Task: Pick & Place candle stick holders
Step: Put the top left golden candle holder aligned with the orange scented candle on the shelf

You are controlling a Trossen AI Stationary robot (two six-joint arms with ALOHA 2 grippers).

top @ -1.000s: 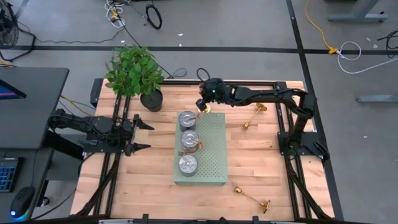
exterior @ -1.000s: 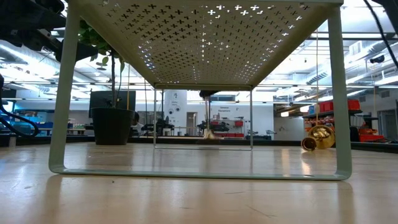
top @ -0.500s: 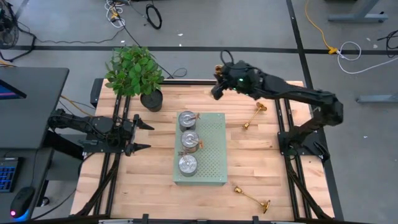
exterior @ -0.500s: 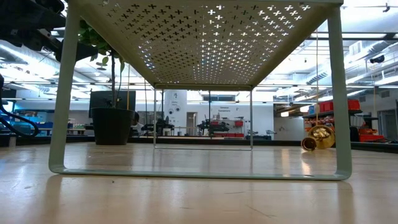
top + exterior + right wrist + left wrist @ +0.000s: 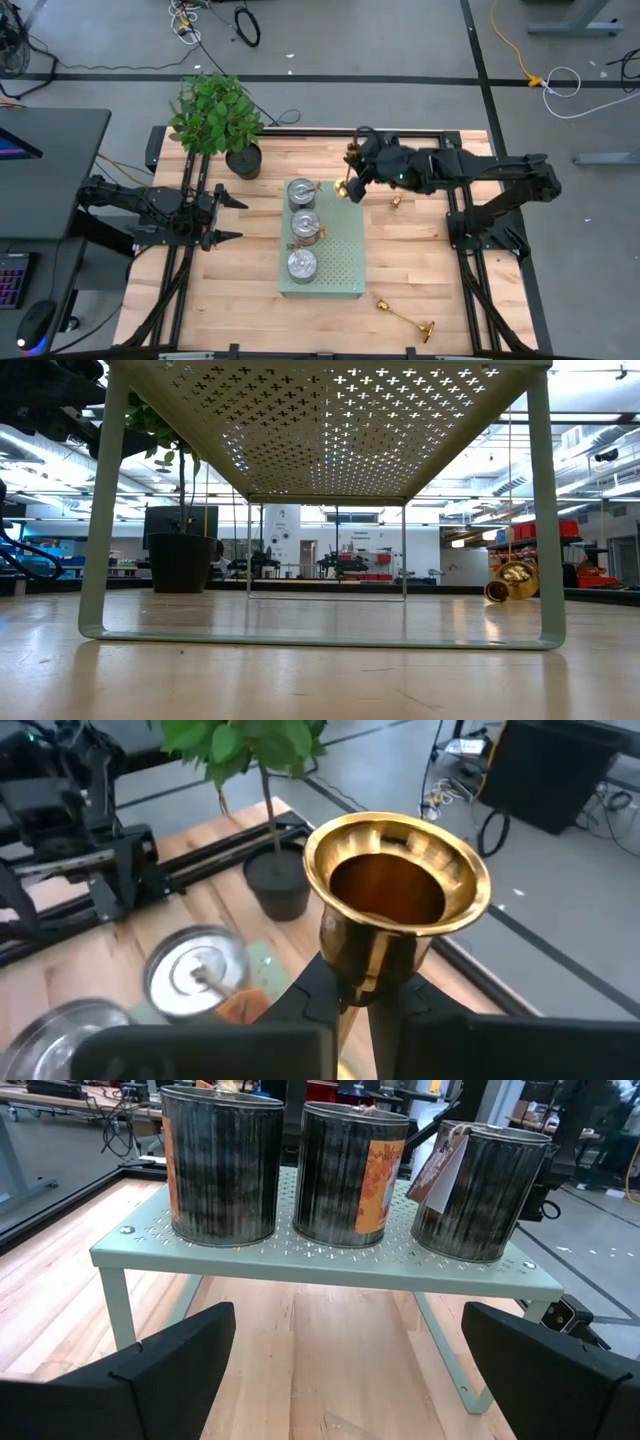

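Observation:
My right gripper [image 5: 348,179] is shut on a brass candlestick holder [image 5: 342,188] above the far right corner of the green perforated rack [image 5: 345,250]. In the right wrist view its hollow flared end [image 5: 397,885] faces the camera. A second holder [image 5: 396,201] lies on the table right of the rack, mostly hidden under my right arm; it also shows in the low view [image 5: 512,580]. A third [image 5: 405,318] lies on its side near the front edge. My left gripper [image 5: 222,214] is open and empty at the left, facing the rack. My right gripper pinches the holder between its two fingers on the narrow part [image 5: 362,982] just behind the flared end. The flared end sticks out past the fingertips [image 5: 318,988]. The holder is lifted clear of the table and the rack.
Three dark metal tins [image 5: 304,227] stand in a row on the rack's left half; they also show in the left wrist view [image 5: 350,1175]. A potted plant [image 5: 215,115] stands at the far left corner. Bare wood lies right of the rack and along the front.
My right gripper has lifted a holder that stood on the table just beyond the rack's far edge, swung it up toward the table's far edge, then come back down toward the rack's far right corner, turning as it went.

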